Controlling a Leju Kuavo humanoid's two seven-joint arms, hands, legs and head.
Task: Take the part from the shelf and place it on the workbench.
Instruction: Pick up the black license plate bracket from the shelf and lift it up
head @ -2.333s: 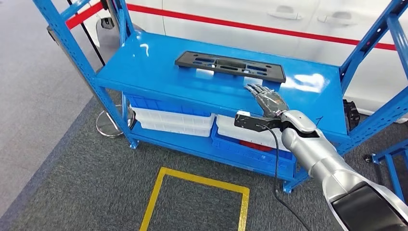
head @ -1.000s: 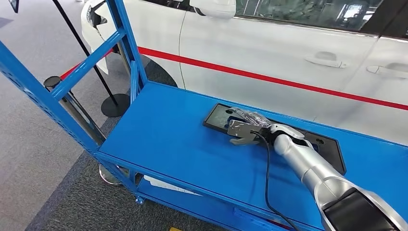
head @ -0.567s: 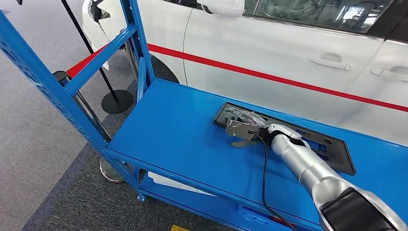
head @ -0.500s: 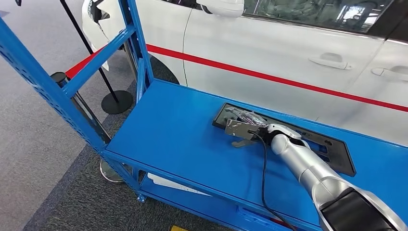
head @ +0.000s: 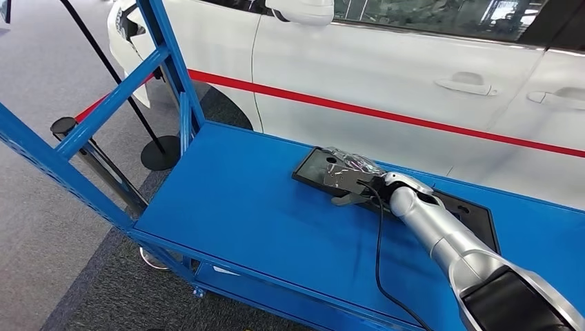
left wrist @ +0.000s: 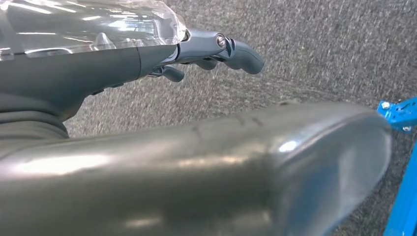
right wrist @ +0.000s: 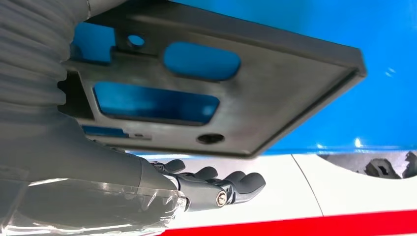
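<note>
Part, black and flat with long slots cut through it, lying on the top of the blue shelf, toward the far side and right of the middle, just in front of a white car with a red stripe along its doors. Right hand laid over the left end of the part, palm down, with the silver arm reaching in from the near right and crossing the middle of the part. Thumb out at the near edge of the part, low against the blue surface. From the right wrist camera, slotted part seen close against the palm, blue showing through the slots, and dark fingers stretched out past the far edge, only slightly bent, with the car side beyond them. Cannot tell whether that hand really grips the part or merely rests on it. Left hand hanging over grey carpet near a blue foot of the shelf, holding nothing, fingers loose and lightly bent. Black cable trailing from the right wrist across the shelf top toward the near edge. Black pole on a round base standing on the floor to the far left of the shelf.
</note>
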